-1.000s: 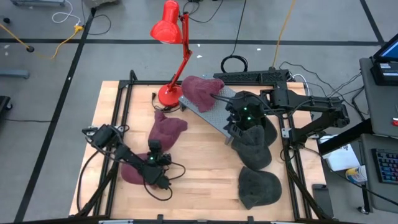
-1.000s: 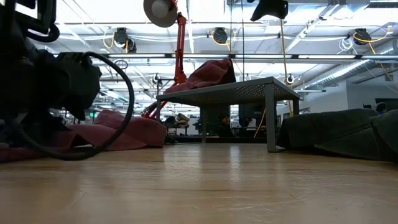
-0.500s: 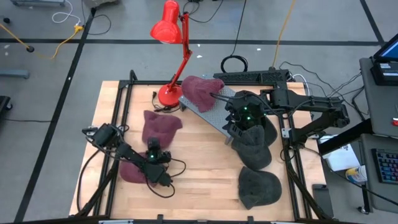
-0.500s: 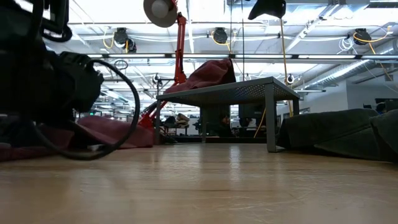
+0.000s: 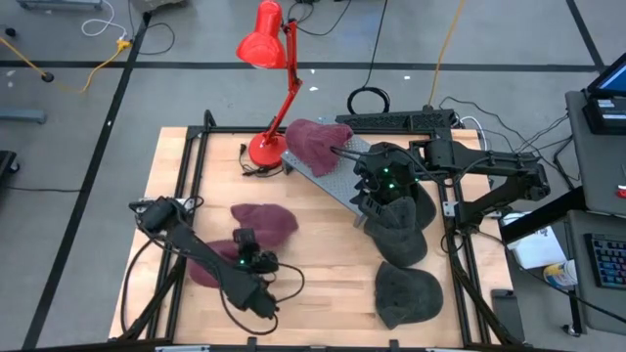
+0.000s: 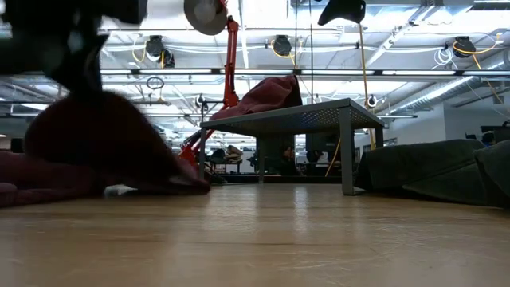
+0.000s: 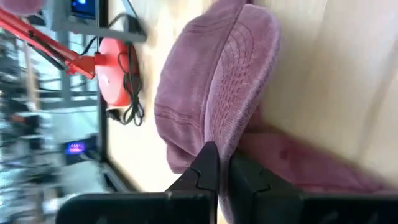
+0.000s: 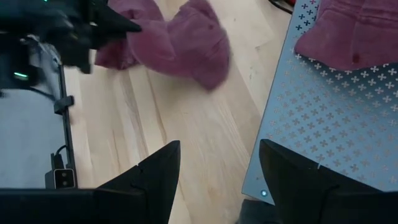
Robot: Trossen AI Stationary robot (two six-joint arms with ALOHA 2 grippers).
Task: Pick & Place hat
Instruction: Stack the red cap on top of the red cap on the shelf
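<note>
My left gripper [image 5: 250,238] is shut on a maroon hat [image 5: 265,222], also seen close up in the left wrist view [image 7: 211,81] and in the low view [image 6: 103,143]. A second maroon hat [image 5: 201,270] lies flat on the table beside the left arm. A third maroon hat [image 5: 315,142] rests on the grey perforated platform [image 5: 337,176]. My right gripper [image 8: 217,168] hangs open above the platform's near end, touching nothing. My left gripper pinches the maroon hat at its edge [image 7: 214,138] between its two shut fingers, coming slantwise from above and from the table's near left. The hat droops below the fingers. In the low view its lower edge [image 6: 159,185] is close to the table; whether it touches, I cannot tell.
A red desk lamp [image 5: 266,147] stands at the far edge, left of the platform. Dark grey hats [image 5: 401,240] [image 5: 406,293] lie along the table's right side below the right arm. Bare wood [image 5: 323,264] lies between the maroon hats and the grey ones.
My left gripper has risen and drawn back toward the table's near edge, rolling somewhat. The maroon hat has come with it: it was spread on the table farther back, and now it hangs bunched below the fingers, nearer the front.
</note>
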